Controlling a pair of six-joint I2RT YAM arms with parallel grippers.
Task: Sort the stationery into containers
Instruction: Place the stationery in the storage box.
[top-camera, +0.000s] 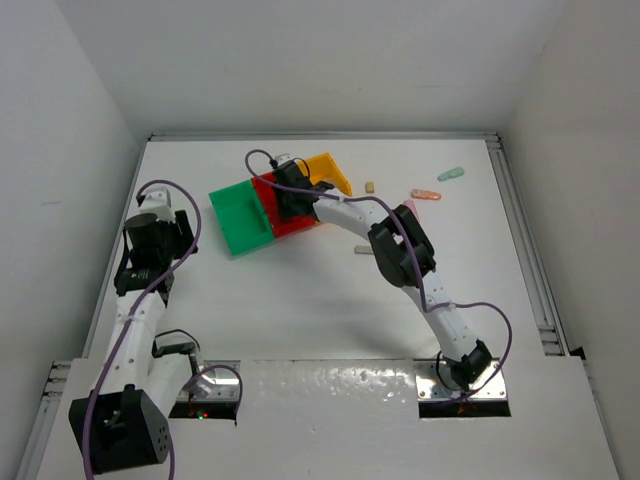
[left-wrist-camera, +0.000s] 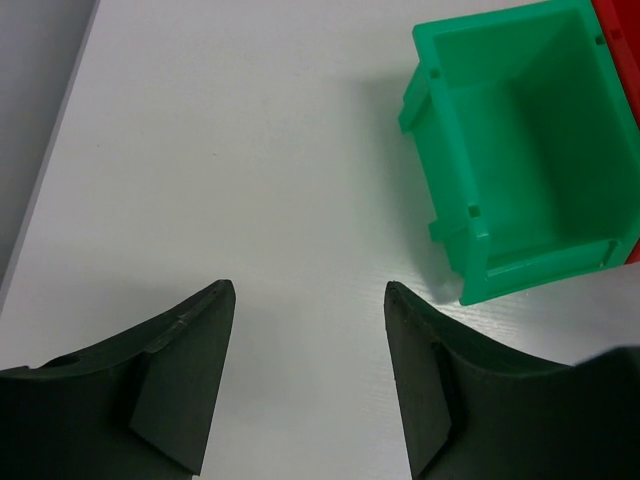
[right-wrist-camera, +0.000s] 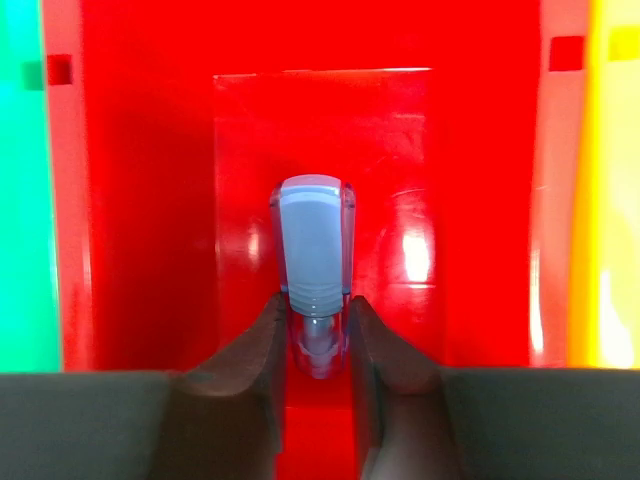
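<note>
Three containers stand in a row: green bin, red bin, orange-yellow bin. My right gripper hangs inside the red bin, shut on a pale blue oblong piece that points away from the fingers toward the bin floor. My left gripper is open and empty over bare table, left of the green bin. Loose stationery lies on the table at the right: a mint green piece, an orange piece and two tan blocks.
The green bin and orange-yellow bin flank the red one closely. White walls enclose the table on three sides. The right arm stretches diagonally across the table's middle.
</note>
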